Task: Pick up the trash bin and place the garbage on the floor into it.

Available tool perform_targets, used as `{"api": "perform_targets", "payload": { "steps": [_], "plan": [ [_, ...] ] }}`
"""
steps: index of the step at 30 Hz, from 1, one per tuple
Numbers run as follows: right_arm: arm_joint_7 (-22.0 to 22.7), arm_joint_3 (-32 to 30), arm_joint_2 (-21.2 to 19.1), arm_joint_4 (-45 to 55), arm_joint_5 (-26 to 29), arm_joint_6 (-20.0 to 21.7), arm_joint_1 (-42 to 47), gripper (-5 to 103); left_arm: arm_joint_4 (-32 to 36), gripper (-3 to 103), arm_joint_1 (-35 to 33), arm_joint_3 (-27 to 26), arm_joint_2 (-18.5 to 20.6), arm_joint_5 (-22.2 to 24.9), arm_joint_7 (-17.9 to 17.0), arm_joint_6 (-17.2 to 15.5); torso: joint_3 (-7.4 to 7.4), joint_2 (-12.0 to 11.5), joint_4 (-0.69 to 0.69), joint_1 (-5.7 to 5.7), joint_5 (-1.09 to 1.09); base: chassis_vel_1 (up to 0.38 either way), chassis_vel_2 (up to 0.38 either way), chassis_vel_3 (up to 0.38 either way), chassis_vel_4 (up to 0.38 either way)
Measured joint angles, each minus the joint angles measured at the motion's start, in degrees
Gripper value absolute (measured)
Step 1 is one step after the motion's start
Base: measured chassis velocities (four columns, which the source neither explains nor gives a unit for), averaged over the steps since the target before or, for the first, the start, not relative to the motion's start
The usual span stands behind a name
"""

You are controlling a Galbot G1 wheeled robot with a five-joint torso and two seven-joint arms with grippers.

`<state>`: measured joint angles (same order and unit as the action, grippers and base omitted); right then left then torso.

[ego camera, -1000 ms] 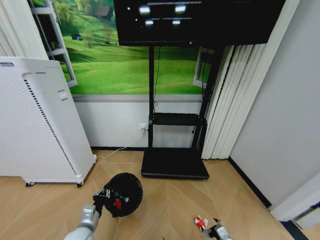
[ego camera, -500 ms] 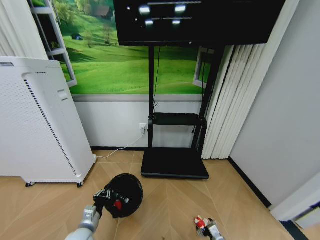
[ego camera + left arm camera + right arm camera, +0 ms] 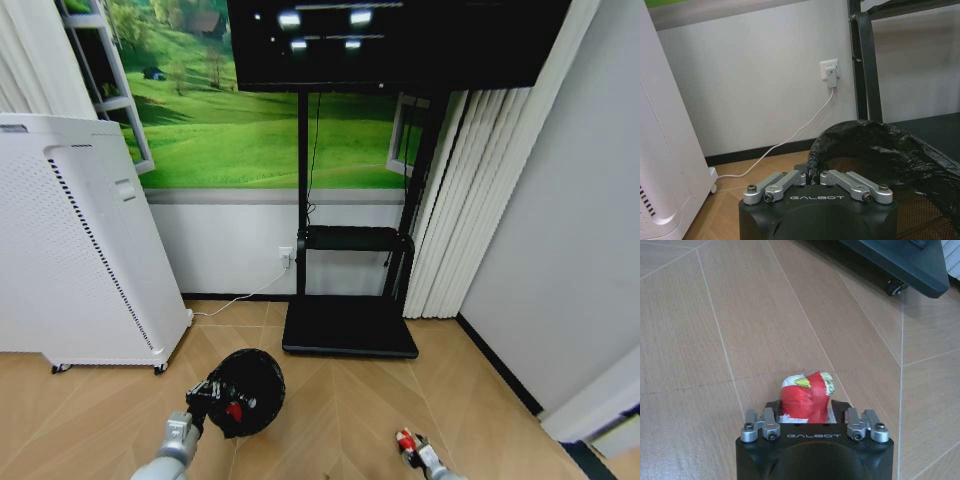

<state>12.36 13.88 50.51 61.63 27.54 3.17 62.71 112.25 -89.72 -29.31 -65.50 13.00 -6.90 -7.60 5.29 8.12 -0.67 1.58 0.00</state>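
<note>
**Bin held, another litter piece about to be gripped**

Since one second earlier, the right gripper has drawn slightly toward the frame's lower edge, closing on the red piece.

Head view: left gripper holds the trash bin by its rim.

Left wrist view: jaws clenched on the black liner edge.

Right wrist view: jaws are closing around the crushed red-and-white piece. Deposit pending; bin interior is hard to make out.

Wood floor, black stand, white appliance.
</note>
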Motion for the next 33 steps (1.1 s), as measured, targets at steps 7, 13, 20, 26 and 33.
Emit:
{"api": "perform_targets", "payload": {
  "steps": [7, 13, 20, 26, 33],
  "plan": [
    [-0.1, -0.1, 0.2, -0.4, -0.4, -0.9, 0.1, 38, -0.1, 6, -0.1, 0.0, -0.1, -0.2, 0.0, 0.2, 0.0, 0.0, 0.0, 0.0, 0.0, 0.0, 0.0, 0.0, 0.0],
    [0.0, -1.8, -0.6, 2.1, -0.4, -1.5, 1.4, 31, -0.5, 6, 0.7, 0.6, -0.3, -0.2, 0.0, 0.2, 0.0, 0.0, 0.0, 0.0, 0.01, 0.0, 0.0, 0.0, 0.0],
    [-0.1, -7.6, -4.6, 13.1, 1.0, -3.9, 5.2, 31, 0.4, 6, 2.6, 2.7, -0.5, -0.3, -0.1, 0.1, 0.0, 0.0, 0.0, 0.0, 0.0, 0.0, 0.0, 0.0, 0.0],
    [-2.5, -10.4, -8.5, 21.5, 2.1, -8.4, 6.4, 31, 0.7, 6, 3.9, 4.0, 0.3, -0.4, 0.0, -0.2, 0.0, 0.0, -0.01, 0.0, -0.01, 0.0, 0.0, 0.0, 0.0],
    [-2.7, -12.1, -11.3, 33.1, 3.4, -10.1, 6.5, 31, 1.1, 6, 3.7, 4.7, -0.4, -0.9, 0.0, 0.0, 0.0, 0.0, 0.02, 0.0, 0.0, 0.0, 0.0, 0.0, 0.0]
  ]
}}
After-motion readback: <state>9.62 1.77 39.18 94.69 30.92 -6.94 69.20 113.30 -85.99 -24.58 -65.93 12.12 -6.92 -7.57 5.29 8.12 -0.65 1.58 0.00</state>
